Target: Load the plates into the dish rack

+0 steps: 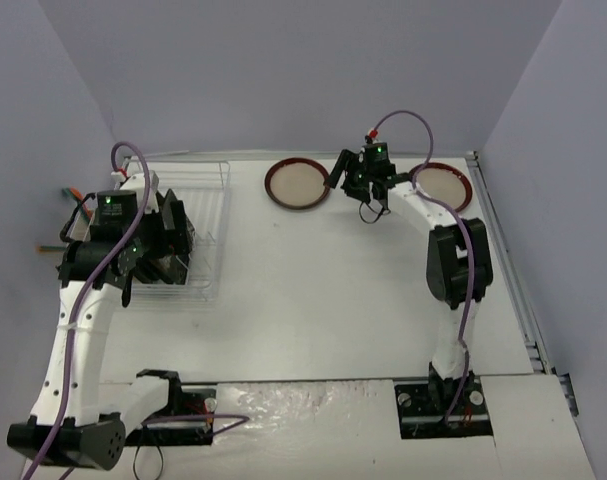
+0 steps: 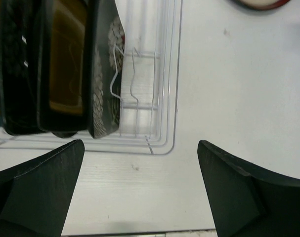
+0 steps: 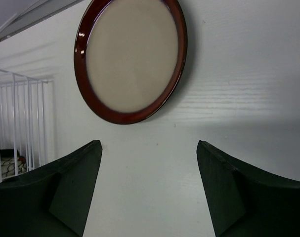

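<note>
Left end effector; plates in rack

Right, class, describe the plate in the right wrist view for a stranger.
On the white table, follow the far edge right from the clear wire dish rack. Of two round cream plates with dark red rims, it is the first, fully visible; the right arm partly hides the other.

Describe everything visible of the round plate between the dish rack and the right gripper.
The plate is round, with a cream centre and a glossy dark red rim, seemingly glazed ceramic. It lies flat, face up, on the white table near its far edge, right of the dish rack and apart from it. The right gripper, jaws open, is close by without touching it.
</note>
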`<action>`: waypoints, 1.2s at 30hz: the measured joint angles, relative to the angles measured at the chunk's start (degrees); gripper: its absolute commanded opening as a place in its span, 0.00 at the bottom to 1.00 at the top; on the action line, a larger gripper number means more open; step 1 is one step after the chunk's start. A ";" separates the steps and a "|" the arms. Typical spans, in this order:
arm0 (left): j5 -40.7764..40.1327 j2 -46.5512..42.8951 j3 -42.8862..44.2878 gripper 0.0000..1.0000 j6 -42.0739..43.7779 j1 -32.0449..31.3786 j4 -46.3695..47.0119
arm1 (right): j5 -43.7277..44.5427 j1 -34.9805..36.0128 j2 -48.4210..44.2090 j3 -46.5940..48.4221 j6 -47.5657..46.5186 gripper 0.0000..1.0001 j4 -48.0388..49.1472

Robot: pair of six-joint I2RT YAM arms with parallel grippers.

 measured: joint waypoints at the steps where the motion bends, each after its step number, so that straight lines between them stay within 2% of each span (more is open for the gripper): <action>1: 0.58 -0.36 -1.51 0.97 -0.40 0.00 -0.10 | 1.06 0.28 1.94 1.67 0.09 0.73 0.18; 9: 3.75 -1.35 -5.08 0.97 -1.43 0.00 -0.34 | 6.17 1.69 16.00 15.25 1.24 0.66 0.21; 17: 5.26 -1.95 -5.36 0.97 -2.38 0.00 -0.24 | 7.22 1.93 25.56 23.41 1.65 0.53 0.08; 23: 6.44 -1.78 -5.86 0.97 -2.94 0.00 0.22 | 7.97 2.14 27.26 24.27 1.62 0.34 0.45; 29: 7.55 -0.73 -7.21 0.97 -3.88 0.00 0.71 | 8.85 2.13 27.97 24.19 1.73 0.01 1.23; 33: 8.16 -0.38 -7.21 0.97 -4.36 0.00 1.32 | 9.26 2.06 27.55 22.28 2.70 0.00 3.57; 36: 9.20 -0.27 -7.21 0.97 -5.18 0.00 1.87 | 9.75 1.99 24.25 16.37 2.58 0.00 6.27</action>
